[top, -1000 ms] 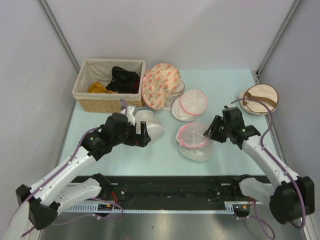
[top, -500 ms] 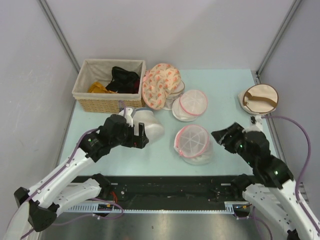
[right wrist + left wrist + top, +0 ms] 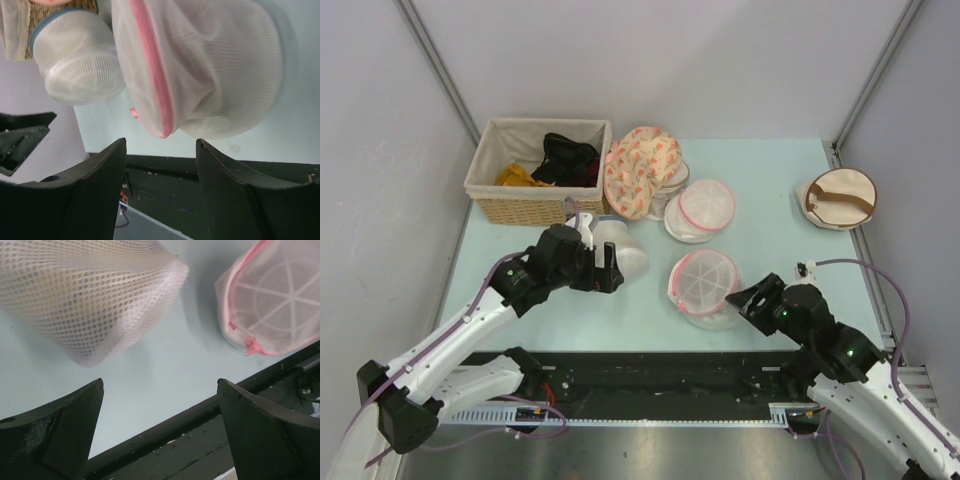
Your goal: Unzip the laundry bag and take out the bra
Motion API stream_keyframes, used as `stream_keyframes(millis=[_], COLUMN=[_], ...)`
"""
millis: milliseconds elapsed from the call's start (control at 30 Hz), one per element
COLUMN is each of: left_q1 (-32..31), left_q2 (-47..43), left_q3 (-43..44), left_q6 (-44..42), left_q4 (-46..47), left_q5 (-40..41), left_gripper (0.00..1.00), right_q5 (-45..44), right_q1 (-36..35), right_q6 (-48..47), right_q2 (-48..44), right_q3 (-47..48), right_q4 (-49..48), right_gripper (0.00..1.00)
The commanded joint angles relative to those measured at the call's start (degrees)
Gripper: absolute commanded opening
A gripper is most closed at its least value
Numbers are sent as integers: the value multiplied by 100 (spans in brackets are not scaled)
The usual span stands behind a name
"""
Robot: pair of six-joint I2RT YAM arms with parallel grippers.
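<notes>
The laundry bag, a white mesh pouch with a pink zipper band, lies at the table's middle front. It also shows in the left wrist view and fills the right wrist view, with its pink zipper pull hanging at its lower edge. My right gripper is open and empty, just right of the bag and not touching it; in its own view the jaws stand below the bag. My left gripper is open and empty beside a white mesh cylinder. The bra is hidden.
A wicker basket with black and yellow cloth stands back left. A peach floral bag and a second pink-trimmed pouch lie behind. A beige round bag lies far right. The black front rail runs close below both grippers.
My right arm has drawn back from the bag's right side toward the near edge. The bag is still tilted. My left gripper has stayed still.
</notes>
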State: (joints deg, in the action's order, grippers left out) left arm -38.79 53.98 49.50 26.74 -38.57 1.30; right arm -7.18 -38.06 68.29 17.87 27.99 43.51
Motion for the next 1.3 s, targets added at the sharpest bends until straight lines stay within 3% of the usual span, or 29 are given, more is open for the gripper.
stream_keyframes(millis=[0,167,400,500,533,600,633,733,800,867,1000,1133,1167,1267], left_q1=[-41,-155,-673,-832,-841,-841,-841,-850,-867,-920,-1078,-1394,-1473,-1799], left_q2=[139,333,614,711,789,912,974,1203,1256,1168,512,-594,-842,-1617], left_q3=[-89,-63,-326,-562,-633,-766,-775,-731,-582,-459,-519,-1300,-1754,-2547], left_q6=[305,411,709,876,929,1096,1114,1079,729,108,-835,-2089,-2364,-3585], left_q4=[744,991,1483,1859,2009,2449,2581,2907,2794,2575,2397,3353,4043,4830], left_q5=[-587,-867,-1299,-1404,-1613,-1799,-1957,-2055,-2020,-1897,-1353,-843,-772,-894], left_gripper=[100,100,100,100,100,100,100,100,100,100,100,100,100,99], right_q5=[-582,-1600,-2033,-1946,-1893,-1673,-1560,-779,336,1658,3053,4511,4715,5173], right_q1=[-639,-1562,-1494,-1249,-1186,-924,-844,-380,-45,570,1335,1924,2056,2189], right_q6=[299,457,237,27,-35,-245,-307,-842,-1193,-1396,-2020,-2671,-2811,-2892], right_q2=[627,1578,1808,1659,1632,1527,1483,1299,1298,1333,1430,2069,2159,2396], right_q3=[-13,-21,-57,-57,-57,-57,-57,-48,-4,110,601,1155,1217,1358], right_q4=[-903,-1248,-1477,-1459,-1468,-1503,-1512,-1783,-1950,-1986,-1750,-1530,-1547,-1704], right_gripper=[62,62,56,38,20,0,0,0,0,0,0,0,0,0])
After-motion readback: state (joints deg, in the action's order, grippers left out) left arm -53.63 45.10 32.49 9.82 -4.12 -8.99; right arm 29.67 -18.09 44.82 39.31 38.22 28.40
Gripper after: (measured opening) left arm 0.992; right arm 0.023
